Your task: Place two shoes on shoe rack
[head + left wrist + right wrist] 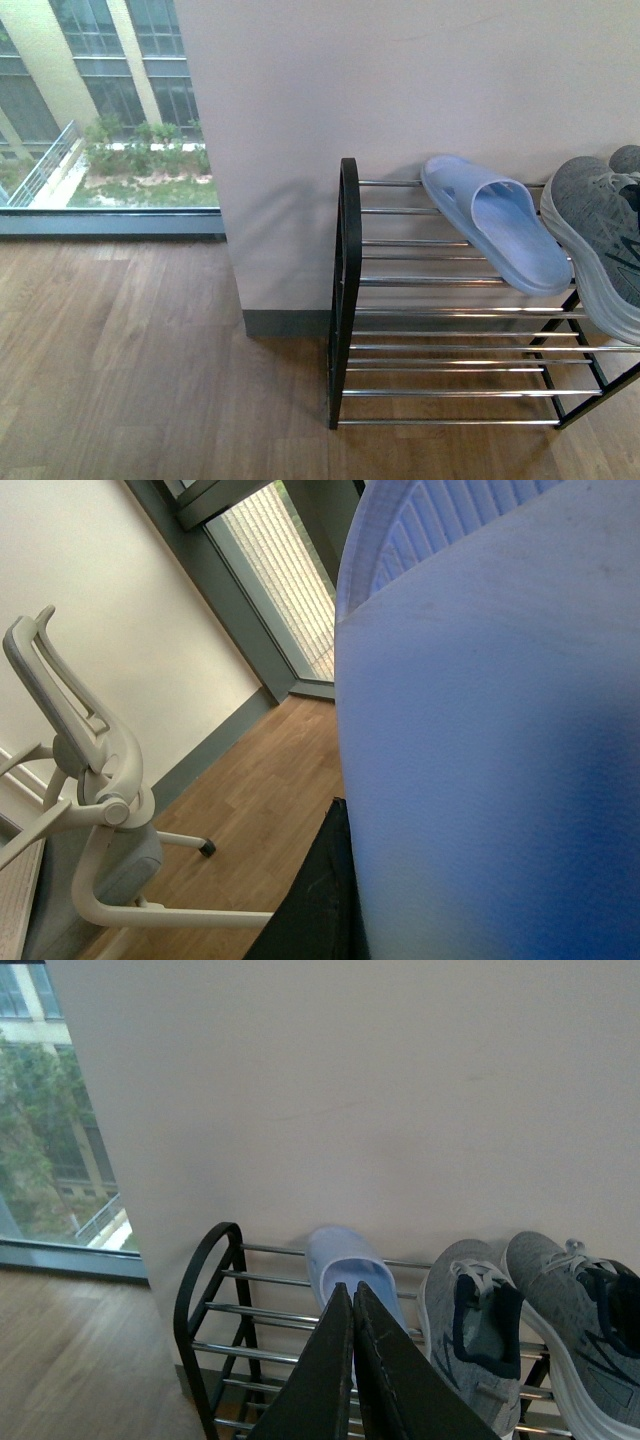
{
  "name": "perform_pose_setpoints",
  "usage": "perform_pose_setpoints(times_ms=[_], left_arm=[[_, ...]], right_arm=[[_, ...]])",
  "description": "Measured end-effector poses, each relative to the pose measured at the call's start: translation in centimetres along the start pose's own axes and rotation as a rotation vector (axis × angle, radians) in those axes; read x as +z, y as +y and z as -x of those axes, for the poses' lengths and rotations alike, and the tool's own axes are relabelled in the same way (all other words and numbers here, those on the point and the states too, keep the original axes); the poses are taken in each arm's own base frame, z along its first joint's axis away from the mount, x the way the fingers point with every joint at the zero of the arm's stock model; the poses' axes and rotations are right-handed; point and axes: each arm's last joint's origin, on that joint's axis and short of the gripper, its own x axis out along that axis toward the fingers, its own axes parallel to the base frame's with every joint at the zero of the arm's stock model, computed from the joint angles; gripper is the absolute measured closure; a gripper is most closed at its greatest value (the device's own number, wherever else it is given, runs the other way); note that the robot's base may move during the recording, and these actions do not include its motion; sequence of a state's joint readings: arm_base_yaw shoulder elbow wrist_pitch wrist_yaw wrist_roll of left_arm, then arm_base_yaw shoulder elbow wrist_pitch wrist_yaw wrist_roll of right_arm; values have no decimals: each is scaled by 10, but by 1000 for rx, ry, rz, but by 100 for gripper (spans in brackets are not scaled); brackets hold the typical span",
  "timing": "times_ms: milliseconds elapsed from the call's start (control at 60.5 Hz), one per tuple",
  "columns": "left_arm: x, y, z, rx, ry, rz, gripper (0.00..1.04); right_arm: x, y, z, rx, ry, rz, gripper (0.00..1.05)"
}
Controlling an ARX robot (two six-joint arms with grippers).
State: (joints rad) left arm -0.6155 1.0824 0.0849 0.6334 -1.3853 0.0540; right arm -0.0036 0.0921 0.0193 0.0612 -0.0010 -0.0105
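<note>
Both grey sneakers (530,1325) are sitting side by side on the shoe rack's (345,290) top shelf, lower right of the right wrist frame, a light-blue slipper (500,225) lying just beside them. Right gripper (353,1305) is showing jaws pressed together, holding nothing. Left gripper (320,900) — state unclear, with a pale blue surface (490,740) filling most of its view.

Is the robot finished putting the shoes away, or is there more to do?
It doesn't look finished. Both grey sneakers sit side by side on the top shelf of the shoe rack, next to a blue slipper. The right tool is shut and holds nothing. The left wrist view is blocked by something blue, so that tool is unclear. Nothing visible remains to do.
</note>
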Motion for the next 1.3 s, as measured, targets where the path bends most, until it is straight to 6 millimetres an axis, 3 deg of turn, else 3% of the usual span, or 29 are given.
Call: perform_pose_setpoints(times_ms=[264, 842, 974, 1008, 1057, 1107, 1156, 1255, 1305], left_arm=[[0, 0, 0, 0, 0, 0, 103], [0, 0, 0, 2, 0, 2, 103], [0, 0, 0, 2, 0, 2, 103], [0, 0, -1, -43, 3, 32, 103], [0, -2, -4, -264, 43, 106, 103], [14, -14, -9, -492, 123, 316, 103], [27, -25, -14, -590, 176, 423, 103], [60, -66, -28, -786, 346, 543, 103], [72, -89, -34, -849, 409, 515, 103]], right_arm=[[1, 0, 6, -1, -28, 0, 103], [1, 0, 6, 4, -29, 0, 8], [1, 0, 6, 2, -29, -1, 9], [1, 0, 6, 4, -28, -1, 9], [1, 0, 6, -4, -28, -2, 9], [1, 0, 6, -5, -26, -4, 9], [1, 0, 6, -6, -27, -4, 9], [1, 0, 6, -1, -26, -3, 9], [1, 0, 6, -1, -26, -3, 9]])
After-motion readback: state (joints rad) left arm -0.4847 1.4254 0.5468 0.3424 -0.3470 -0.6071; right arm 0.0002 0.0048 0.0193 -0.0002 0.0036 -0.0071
